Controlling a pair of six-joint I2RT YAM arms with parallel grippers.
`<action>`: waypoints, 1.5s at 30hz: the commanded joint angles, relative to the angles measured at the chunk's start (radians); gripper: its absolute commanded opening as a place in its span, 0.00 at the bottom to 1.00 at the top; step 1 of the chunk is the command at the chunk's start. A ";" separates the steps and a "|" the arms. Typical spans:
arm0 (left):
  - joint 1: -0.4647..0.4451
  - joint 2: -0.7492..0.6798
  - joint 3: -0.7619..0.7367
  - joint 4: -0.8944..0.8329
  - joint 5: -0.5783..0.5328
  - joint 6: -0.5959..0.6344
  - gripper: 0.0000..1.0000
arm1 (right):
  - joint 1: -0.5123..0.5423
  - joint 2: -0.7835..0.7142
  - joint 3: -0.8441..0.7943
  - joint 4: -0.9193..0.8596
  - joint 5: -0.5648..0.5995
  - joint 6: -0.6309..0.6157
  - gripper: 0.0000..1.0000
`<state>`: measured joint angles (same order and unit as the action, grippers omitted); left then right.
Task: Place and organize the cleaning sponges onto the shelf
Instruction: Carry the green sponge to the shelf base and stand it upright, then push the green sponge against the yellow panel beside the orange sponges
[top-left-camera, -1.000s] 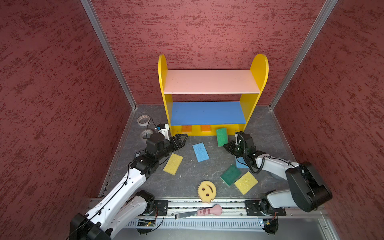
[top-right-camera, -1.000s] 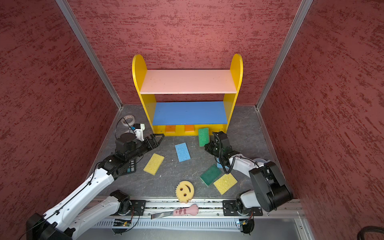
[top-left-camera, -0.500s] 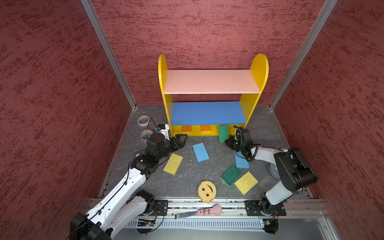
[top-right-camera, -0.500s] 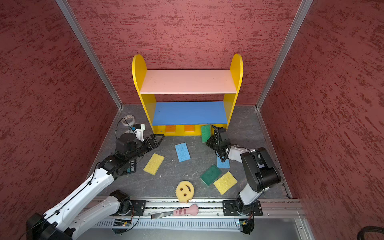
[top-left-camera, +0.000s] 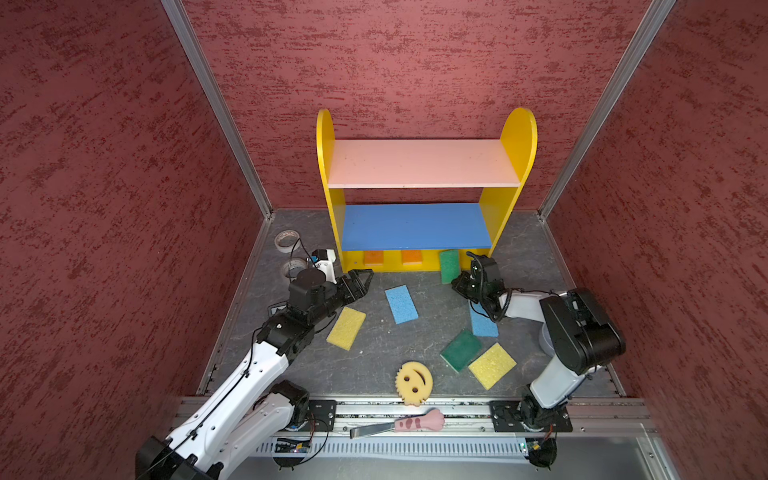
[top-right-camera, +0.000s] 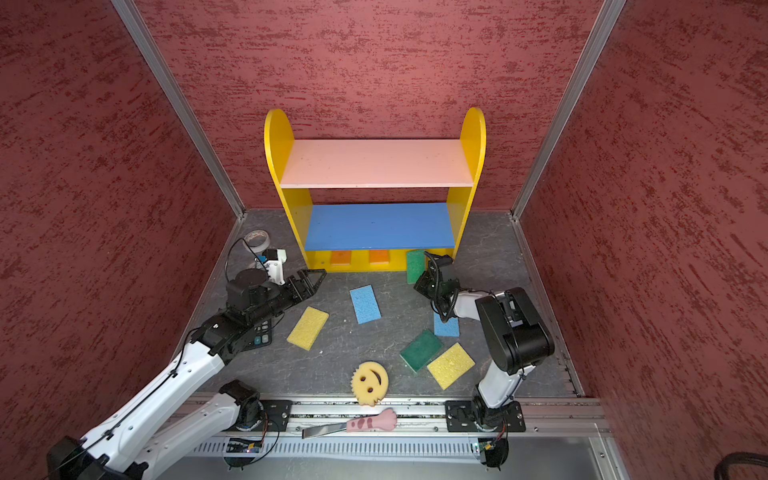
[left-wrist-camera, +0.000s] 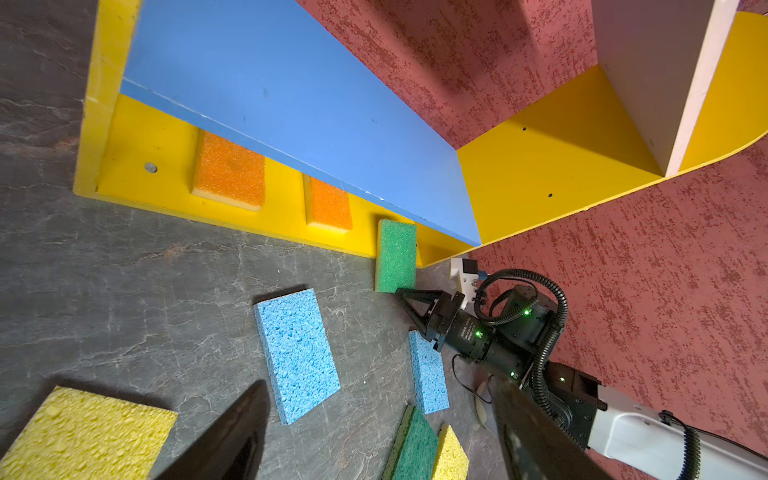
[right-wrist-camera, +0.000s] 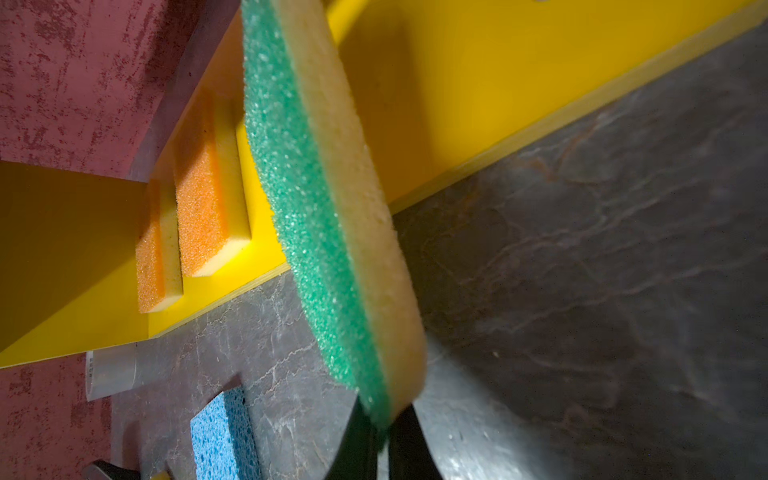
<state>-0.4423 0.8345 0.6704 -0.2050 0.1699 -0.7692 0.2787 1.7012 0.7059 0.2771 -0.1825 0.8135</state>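
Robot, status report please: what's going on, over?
Left gripper open, empty. Right gripper pinching green sponge, far end over shelf base, beside orange sponges. Nothing blocking.

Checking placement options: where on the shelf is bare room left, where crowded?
The pink upper board and blue middle board are wholly bare. The yellow base is crowded: left orange sponge, right orange sponge, and the green sponge, held by the right hand, straddling its front edge; only narrow gaps.

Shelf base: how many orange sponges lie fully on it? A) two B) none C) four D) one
A: an orange sponge and a second orange sponge lie flat, side by side with a gap between them, on the shelf base.
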 joint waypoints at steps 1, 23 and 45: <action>0.005 -0.009 -0.013 -0.005 -0.018 0.019 0.84 | -0.007 -0.037 -0.035 0.050 0.058 0.021 0.15; 0.005 0.065 0.004 0.038 0.010 0.004 0.85 | -0.003 -0.097 -0.226 0.179 -0.028 0.092 0.00; 0.002 0.089 0.019 0.024 0.005 0.004 0.84 | -0.048 0.210 -0.191 0.614 0.032 0.154 0.00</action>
<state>-0.4423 0.9230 0.6682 -0.1867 0.1757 -0.7700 0.2520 1.8626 0.5156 0.8421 -0.1856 0.9356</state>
